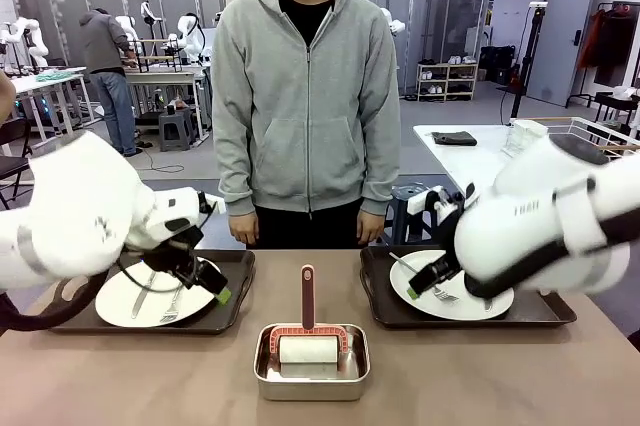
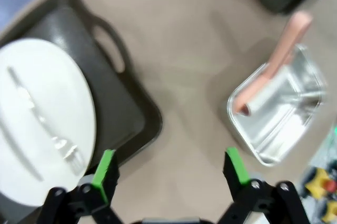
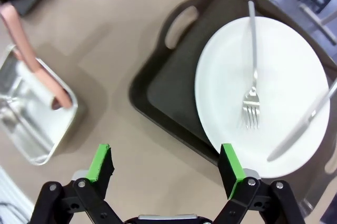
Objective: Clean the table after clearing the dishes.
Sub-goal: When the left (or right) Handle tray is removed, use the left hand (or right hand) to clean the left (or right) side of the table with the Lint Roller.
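Note:
Two white plates sit on dark brown trays on the tan table (image 1: 150, 376). The left plate (image 1: 150, 298) on its tray (image 1: 232, 264) holds a knife and fork; my left gripper (image 1: 205, 281) hovers open over the tray's right edge. In the left wrist view, that open gripper (image 2: 169, 166) spans the tray corner (image 2: 126, 113), beside the plate (image 2: 42, 119). The right plate (image 1: 455, 291) lies on its tray (image 1: 380, 291) under my open right gripper (image 1: 413, 264). The right wrist view shows this gripper (image 3: 166, 160) above the tray's near edge (image 3: 168, 87), with plate (image 3: 263, 92), fork (image 3: 253, 77) and knife (image 3: 305, 124).
A small steel pan (image 1: 310, 361) at the front middle holds a roller with a pink handle (image 1: 307, 296), also seen as pan (image 2: 279, 113) and pan (image 3: 31, 124). A person in a grey hoodie (image 1: 305, 96) stands at the far edge, hands down.

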Controlling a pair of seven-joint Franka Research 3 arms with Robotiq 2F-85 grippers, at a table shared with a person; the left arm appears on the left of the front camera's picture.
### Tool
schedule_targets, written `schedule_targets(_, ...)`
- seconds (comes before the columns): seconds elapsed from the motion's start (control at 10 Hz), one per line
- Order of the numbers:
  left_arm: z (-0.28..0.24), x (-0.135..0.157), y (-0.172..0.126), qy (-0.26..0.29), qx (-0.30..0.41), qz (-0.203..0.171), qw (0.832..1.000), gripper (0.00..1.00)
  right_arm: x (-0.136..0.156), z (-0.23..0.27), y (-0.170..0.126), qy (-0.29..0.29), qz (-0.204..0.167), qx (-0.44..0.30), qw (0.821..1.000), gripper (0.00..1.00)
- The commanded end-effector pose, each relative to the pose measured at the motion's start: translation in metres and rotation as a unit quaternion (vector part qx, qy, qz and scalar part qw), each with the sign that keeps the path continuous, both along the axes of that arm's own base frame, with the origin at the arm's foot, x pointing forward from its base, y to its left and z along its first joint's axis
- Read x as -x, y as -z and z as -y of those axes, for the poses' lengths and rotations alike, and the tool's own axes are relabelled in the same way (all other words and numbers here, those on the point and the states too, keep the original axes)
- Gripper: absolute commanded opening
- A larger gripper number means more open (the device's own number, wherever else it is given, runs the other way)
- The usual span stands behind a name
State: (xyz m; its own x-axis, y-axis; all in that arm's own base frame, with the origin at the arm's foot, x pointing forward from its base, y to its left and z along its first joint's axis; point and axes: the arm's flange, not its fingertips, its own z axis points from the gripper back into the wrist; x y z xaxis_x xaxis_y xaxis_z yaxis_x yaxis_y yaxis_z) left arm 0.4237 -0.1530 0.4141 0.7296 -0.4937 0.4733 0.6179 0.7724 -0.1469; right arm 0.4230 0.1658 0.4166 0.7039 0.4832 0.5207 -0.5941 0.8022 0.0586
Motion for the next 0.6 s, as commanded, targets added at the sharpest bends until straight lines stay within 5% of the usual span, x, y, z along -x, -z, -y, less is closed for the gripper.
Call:
schedule_targets(0.0, -0.034, -0.030, -0.019, 0.016, 0.019, -0.071, 0.997, 1.00, -0.029, 0.025, -0.018, -0.019, -0.048, -0.055, 0.997, 1.00)
schedule_targets(0.2, -0.052, -0.056, -0.038, 0.048, 0.110, -0.139, 0.983, 1.00, -0.059, 0.037, -0.032, -0.036, -0.135, -0.142, 0.980, 1.00)
schedule_targets(0.3, -0.066, -0.070, -0.045, 0.076, 0.172, -0.192, 0.963, 1.00, -0.070, 0.045, -0.039, -0.045, -0.179, -0.219, 0.958, 1.00)
schedule_targets(0.4, -0.079, -0.078, -0.047, 0.095, 0.236, -0.216, 0.943, 1.00, -0.076, 0.054, -0.040, -0.042, -0.212, -0.295, 0.931, 1.00)
schedule_targets(0.5, -0.095, -0.080, -0.046, 0.101, 0.310, -0.201, 0.924, 1.00, -0.076, 0.066, -0.037, -0.046, -0.228, -0.364, 0.902, 1.00)
